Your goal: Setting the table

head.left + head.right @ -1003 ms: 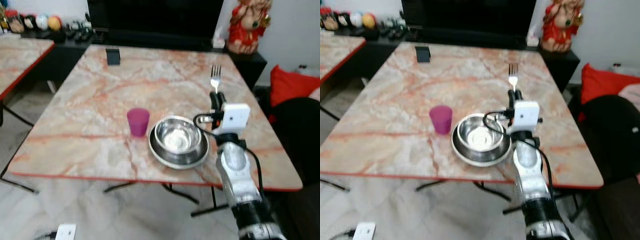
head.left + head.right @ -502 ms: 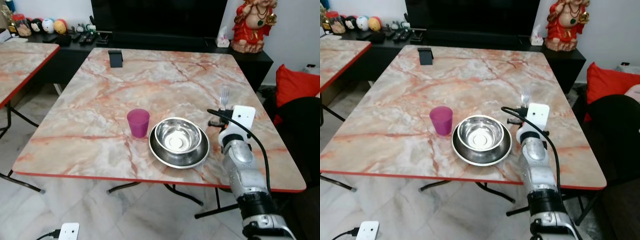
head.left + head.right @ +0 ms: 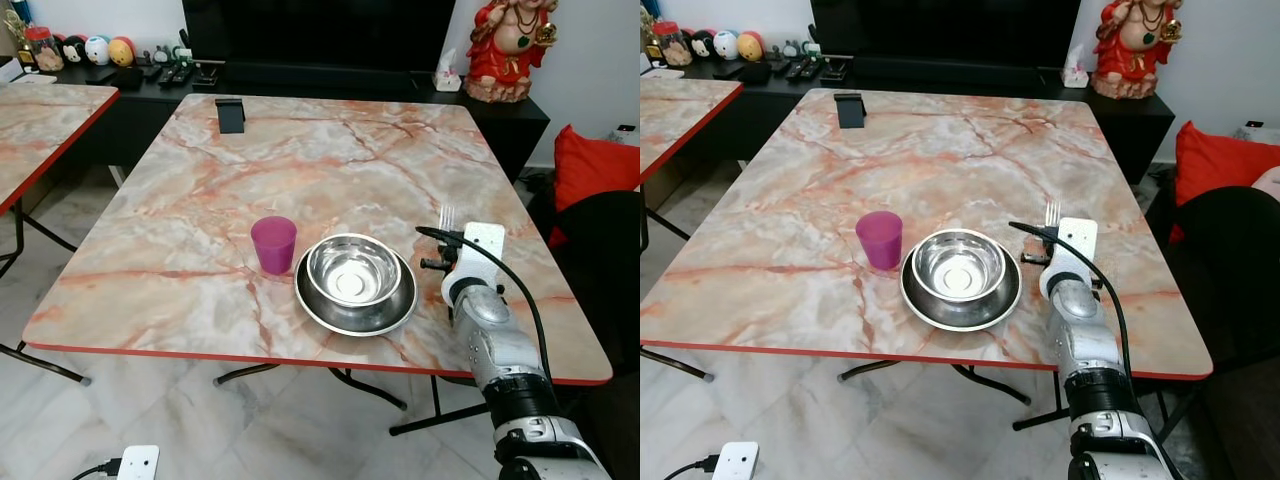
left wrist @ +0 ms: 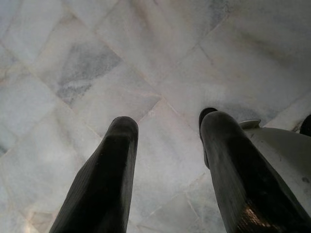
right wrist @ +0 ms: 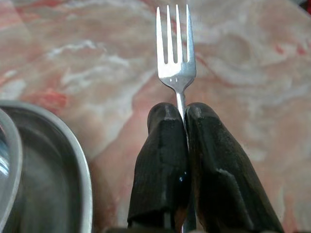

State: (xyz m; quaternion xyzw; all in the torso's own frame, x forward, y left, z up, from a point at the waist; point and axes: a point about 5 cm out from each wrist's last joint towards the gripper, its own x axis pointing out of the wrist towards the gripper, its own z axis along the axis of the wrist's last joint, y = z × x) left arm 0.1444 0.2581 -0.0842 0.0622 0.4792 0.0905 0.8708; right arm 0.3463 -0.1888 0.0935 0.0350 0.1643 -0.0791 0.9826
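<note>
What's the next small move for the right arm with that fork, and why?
Probably lower it a little and open, to lay the fork on the table just right of the plate. The right gripper has its fingers pinched on the fork's neck, tines pointing away from the robot, beside the plate holding the steel bowl.

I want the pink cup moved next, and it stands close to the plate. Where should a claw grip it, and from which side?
Likely best across the wall near the rim of the cup, coming from above or the robot's left. It stands upright and open, and the plate with the bowl crowds its right side.
</note>
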